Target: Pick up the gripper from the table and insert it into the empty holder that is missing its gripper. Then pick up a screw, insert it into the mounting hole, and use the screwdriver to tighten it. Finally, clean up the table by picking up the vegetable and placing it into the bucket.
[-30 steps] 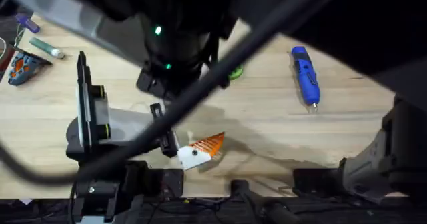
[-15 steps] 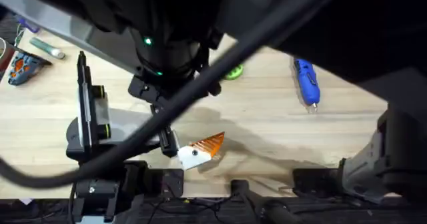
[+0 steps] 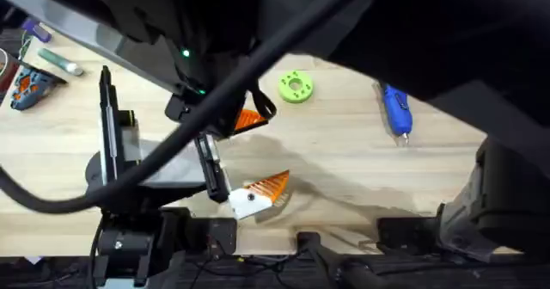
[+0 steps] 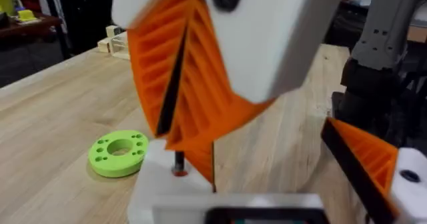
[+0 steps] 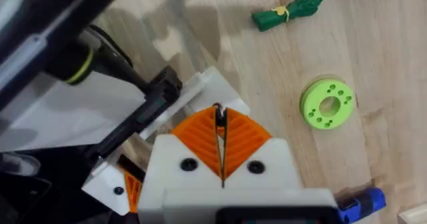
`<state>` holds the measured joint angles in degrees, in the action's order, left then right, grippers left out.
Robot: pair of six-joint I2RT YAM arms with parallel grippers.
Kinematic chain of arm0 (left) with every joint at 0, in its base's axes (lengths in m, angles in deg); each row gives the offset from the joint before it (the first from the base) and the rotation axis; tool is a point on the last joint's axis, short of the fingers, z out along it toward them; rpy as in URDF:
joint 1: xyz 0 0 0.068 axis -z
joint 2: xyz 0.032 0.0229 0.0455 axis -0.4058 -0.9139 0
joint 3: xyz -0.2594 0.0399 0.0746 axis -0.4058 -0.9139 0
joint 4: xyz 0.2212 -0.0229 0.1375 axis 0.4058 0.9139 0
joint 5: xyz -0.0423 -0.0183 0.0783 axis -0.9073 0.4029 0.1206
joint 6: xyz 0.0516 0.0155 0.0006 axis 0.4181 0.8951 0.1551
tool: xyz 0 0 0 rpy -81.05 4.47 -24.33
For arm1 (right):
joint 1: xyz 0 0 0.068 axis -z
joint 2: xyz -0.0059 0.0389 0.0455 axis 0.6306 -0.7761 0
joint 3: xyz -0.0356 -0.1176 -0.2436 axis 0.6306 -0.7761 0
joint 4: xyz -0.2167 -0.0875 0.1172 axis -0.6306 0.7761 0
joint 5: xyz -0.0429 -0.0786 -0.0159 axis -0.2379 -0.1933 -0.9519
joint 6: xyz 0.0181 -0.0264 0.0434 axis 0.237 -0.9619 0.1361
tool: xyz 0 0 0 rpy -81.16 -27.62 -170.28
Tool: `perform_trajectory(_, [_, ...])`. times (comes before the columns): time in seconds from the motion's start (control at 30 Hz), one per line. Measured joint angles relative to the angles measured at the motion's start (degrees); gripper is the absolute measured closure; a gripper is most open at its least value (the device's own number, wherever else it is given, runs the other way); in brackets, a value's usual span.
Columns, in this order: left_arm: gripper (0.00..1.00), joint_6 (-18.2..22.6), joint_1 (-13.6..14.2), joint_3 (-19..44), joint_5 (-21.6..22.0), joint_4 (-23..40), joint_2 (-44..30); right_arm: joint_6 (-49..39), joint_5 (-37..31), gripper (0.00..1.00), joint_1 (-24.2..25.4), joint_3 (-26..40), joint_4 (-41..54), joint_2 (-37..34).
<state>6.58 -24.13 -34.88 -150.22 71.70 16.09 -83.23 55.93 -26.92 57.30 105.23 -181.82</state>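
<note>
Pale wooden planks of the worktop (image 3: 344, 151) lie bare between the arms and the far right. There the blue screwdriver (image 3: 394, 108) rests near the far edge, well apart from everything else. The lime-green disc (image 3: 296, 87) lies flat just beyond the dark bulk of the right arm, which spreads across the upper part of the overhead view and hides much of the far side. In the right wrist view the vegetable (image 5: 287, 12) lies on open wood, apart from the disc, with clear boards around it.

The right pincer (image 5: 219, 127) hangs point-down over the middle of the worktop. Its two orange ribbed pads are pressed almost together, with only a thin dark line between them. In the left wrist view a narrow orange wedge, the gripper (image 4: 200, 154), sticks out below those pads. A dark screw is clamped between them, and its lower end meets the top of the white holder (image 4: 167, 184). Whether it is seated in the holder or only touching it, I cannot tell.

The left pincer (image 4: 273, 177) stands wide open near the front edge. One side is the white holder with the gripper in it. The other is a white mount with an orange wedge (image 3: 258, 193), well apart from it and clear of the right pincer.
</note>
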Motion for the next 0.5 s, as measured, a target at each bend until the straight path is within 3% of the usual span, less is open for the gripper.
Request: perform_trajectory(0.5, [0.001,0.0,0.0,0.0,0.0,0.0,0.0,0.3,0.0,0.995,0.2,0.0,0.7,-1.0])
